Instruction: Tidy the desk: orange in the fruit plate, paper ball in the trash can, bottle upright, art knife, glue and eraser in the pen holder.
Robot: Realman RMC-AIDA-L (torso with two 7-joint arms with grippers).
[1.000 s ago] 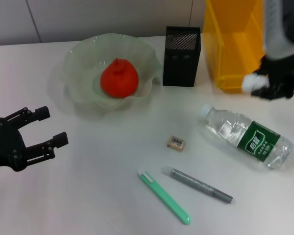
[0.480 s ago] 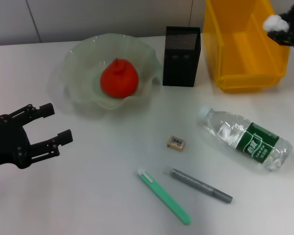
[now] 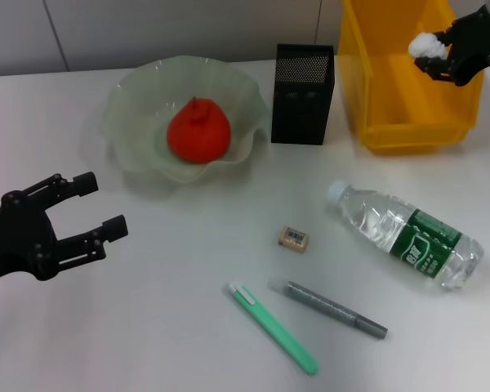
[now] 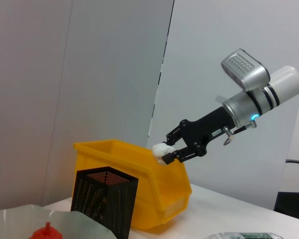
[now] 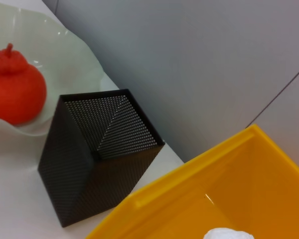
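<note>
Paper ball (image 3: 425,45), white and crumpled, sits pinched in the jaws of the right gripper (image 3: 441,51), held in the air above the open top of the yellow trash can (image 3: 392,122) at the far right of the desk (image 3: 188,327); the left wrist view shows the same hold, the ball (image 4: 162,151) just over the bin's rim. It looks very light and soft, so a gentle squeeze across its middle should be enough, and it will likely drop straight once let go, though a crumpled edge could snag on a finger. The left gripper (image 3: 86,208) hovers low over the near left of the desk with its jaws apart, holding nothing. The orange (image 3: 198,131) already lies in the fruit plate (image 3: 131,98). The bottle (image 3: 404,234) lies on its side, smooth and prone to rolling, best taken around the body. The eraser (image 3: 294,238) rests flat, well short of the pen holder (image 3: 304,82).
</note>
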